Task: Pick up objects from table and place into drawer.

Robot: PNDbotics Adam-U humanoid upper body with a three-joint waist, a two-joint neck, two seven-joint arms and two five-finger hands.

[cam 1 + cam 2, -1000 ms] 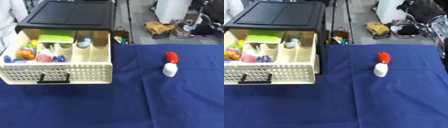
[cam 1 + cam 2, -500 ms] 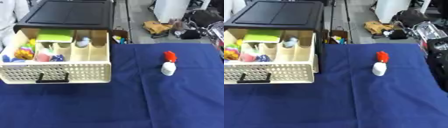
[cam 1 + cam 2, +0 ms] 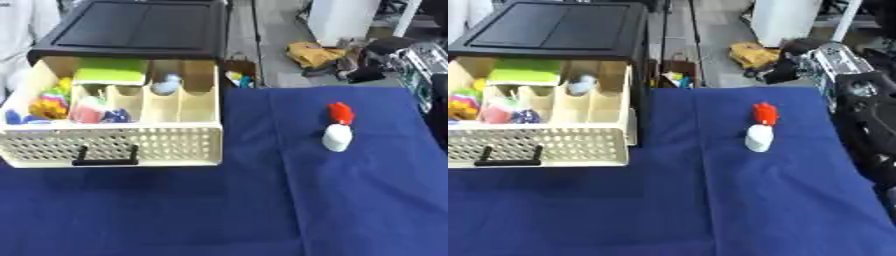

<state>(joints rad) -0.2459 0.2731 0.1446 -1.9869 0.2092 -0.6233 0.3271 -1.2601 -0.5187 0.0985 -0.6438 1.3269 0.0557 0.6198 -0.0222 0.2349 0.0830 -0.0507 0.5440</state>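
Note:
A small white bottle with a red cap point(image 3: 337, 128) lies on the blue tablecloth point(image 3: 262, 210), right of centre. The cream drawer point(image 3: 114, 145) stands pulled out of a black cabinet point(image 3: 140, 30) at the left. Its compartments hold a green pad point(image 3: 109, 75), a pale blue thing point(image 3: 166, 86) and several colourful small items point(image 3: 52, 102). My right arm point(image 3: 872, 125) comes in along the right edge in the right eye view. Its hand point(image 3: 840, 62) is a blurred silver and black shape, up and to the right of the bottle and apart from it. My left hand does not show.
Beyond the table's far edge lies a floor with a yellow-brown bundle point(image 3: 315, 52) and dark gear point(image 3: 376, 60). Small coloured things point(image 3: 236, 79) sit in a box on the floor beyond the table's far edge. A white sleeve point(image 3: 22, 25) shows at the top left.
My right arm has come into the picture from the right edge, toward the bottle's side. The bottle and drawer have kept their places; the camera has shifted slightly.

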